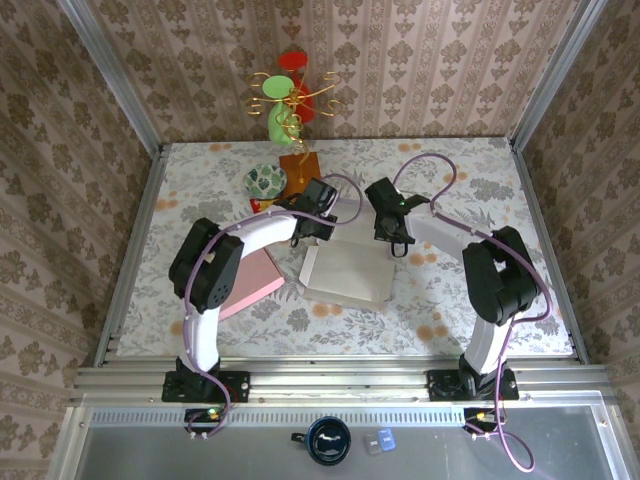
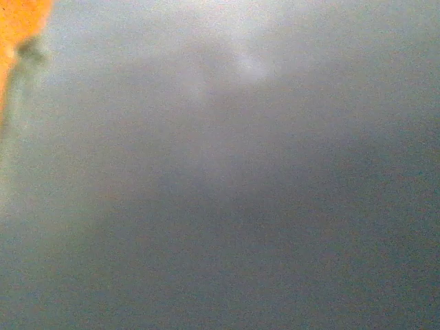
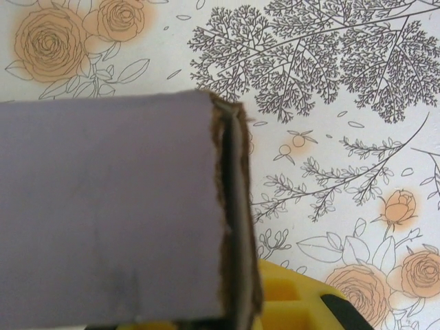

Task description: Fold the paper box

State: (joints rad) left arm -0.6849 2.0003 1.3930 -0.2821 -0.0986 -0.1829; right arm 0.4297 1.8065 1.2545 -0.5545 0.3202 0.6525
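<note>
**Up at the far edge: both sides closed**

At the far right corner of the flat pale-grey cardboard paper box (image 1: 345,275), the right gripper (image 1: 396,240) stands narrow, pinching a raised flap. In the right wrist view we see that flap (image 3: 110,206) close up. It is a smooth lilac-grey panel with a rough brown doubled edge, and it lies against the gripper's yellow finger (image 3: 292,304) at the bottom of the view.

At the far left corner the left gripper (image 1: 318,222) is closed tight. Its wrist view gives us a grey blur with an orange smear (image 2: 19,20) at the top left, so we cannot tell whether cardboard sits between its fingers.

The paper box lies mostly flat near the middle of the bench (image 1: 450,290), between the two arms. Its far edge is lifted toward both grippers. The bench wears a white cloth printed with orange roses and grey branches (image 3: 330,103).

Just left of the paper box, partly under the left forearm, lies a flat pink cardboard sheet (image 1: 255,282). Beyond the left gripper we see a round green-patterned dish (image 1: 265,180) and an orange-brown wooden block (image 1: 301,166). Farther back stands a green vase with gold wire curls and red and green discs (image 1: 282,125). A dark blue mug (image 1: 328,440) sits on the metal ledge in front of the arm bases.
</note>
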